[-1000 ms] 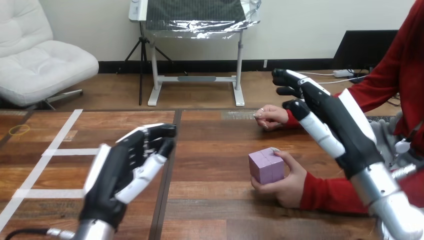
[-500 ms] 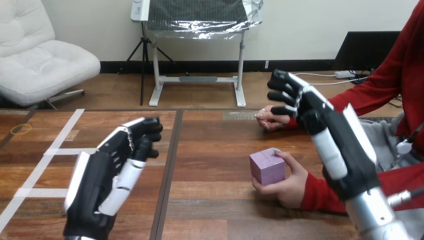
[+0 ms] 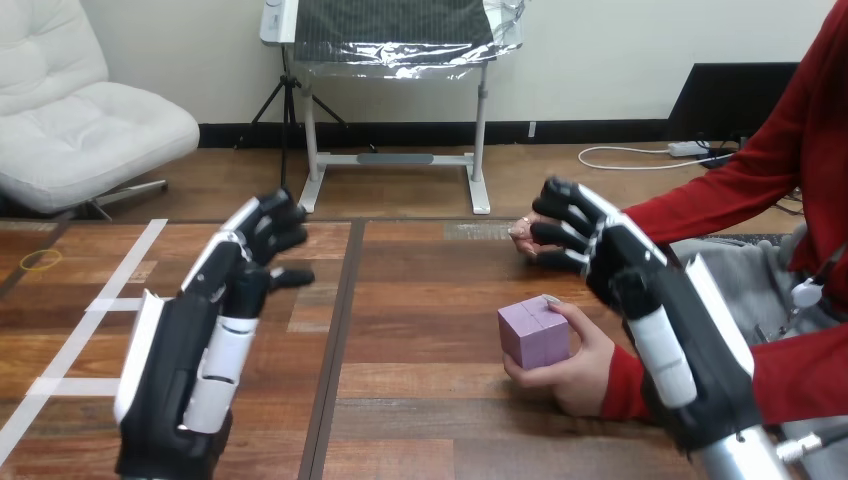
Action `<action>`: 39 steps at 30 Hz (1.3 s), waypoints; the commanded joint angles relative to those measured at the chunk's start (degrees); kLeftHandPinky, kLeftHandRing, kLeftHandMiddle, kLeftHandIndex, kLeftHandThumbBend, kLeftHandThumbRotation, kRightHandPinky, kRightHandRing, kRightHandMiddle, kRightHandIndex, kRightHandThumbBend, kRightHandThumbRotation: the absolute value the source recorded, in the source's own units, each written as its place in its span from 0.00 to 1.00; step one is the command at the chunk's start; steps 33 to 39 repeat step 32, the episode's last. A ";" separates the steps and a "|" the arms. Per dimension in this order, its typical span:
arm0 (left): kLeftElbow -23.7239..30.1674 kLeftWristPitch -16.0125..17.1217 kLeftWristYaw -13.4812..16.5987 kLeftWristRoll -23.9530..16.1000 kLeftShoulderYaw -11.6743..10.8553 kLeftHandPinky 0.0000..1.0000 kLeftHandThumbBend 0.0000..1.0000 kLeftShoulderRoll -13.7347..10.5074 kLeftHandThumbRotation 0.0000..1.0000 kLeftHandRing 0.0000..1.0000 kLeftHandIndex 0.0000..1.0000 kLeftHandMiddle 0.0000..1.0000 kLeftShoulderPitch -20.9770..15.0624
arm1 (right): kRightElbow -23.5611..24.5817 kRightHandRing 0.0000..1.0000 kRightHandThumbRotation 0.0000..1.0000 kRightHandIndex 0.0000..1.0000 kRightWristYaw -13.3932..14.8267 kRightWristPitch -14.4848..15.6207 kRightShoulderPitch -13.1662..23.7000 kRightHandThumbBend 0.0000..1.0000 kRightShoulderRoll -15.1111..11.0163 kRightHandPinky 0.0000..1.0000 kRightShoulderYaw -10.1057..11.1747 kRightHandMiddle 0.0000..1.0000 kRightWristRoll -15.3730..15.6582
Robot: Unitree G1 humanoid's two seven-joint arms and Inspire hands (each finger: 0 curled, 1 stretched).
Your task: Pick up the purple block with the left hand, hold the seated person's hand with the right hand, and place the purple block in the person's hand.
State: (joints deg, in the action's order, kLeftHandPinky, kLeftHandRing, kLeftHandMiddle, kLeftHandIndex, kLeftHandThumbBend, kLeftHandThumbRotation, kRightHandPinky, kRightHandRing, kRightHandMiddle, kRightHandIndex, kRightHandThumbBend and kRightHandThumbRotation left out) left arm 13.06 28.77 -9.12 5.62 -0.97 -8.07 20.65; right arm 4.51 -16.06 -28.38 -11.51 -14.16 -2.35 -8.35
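The purple block (image 3: 535,335) rests low over the wooden table (image 3: 420,420), right of centre, cupped in the person's hand (image 3: 578,375), whose fingers wrap its right side. My right hand (image 3: 650,300) hovers over that red-sleeved forearm, open with relaxed fingers pointing far-left, and touches neither block nor hand. Behind its fingertips lies the person's other hand (image 3: 524,233), loosely closed on the table. My left hand (image 3: 190,350) is raised at the left, open, fingers stretched away from me, well apart from the block.
White tape lines (image 3: 110,300) cross the table's left part. A small yellow ring (image 3: 38,259) lies at the far left edge. A dark seam (image 3: 338,330) runs down the table between my left hand and the block.
My left hand has turned and stretched its fingers forward and up. My right hand has come nearer, over the person's forearm. The block stays in the person's hand.
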 commanded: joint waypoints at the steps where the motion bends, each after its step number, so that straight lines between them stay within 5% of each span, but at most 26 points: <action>1: 5.19 0.60 -0.19 1.75 0.00 0.81 0.62 0.56 1.00 0.89 0.91 0.90 -0.33 | 3.62 0.88 1.00 0.90 -1.53 -1.93 0.60 0.80 0.20 0.84 0.07 0.89 -1.50; 39: 10.79 -2.12 0.20 1.95 1.45 0.90 0.60 2.00 0.94 0.89 0.89 0.89 1.00 | 5.27 0.86 1.00 0.88 -5.02 -2.26 -3.95 0.78 2.98 0.83 -1.08 0.88 -4.34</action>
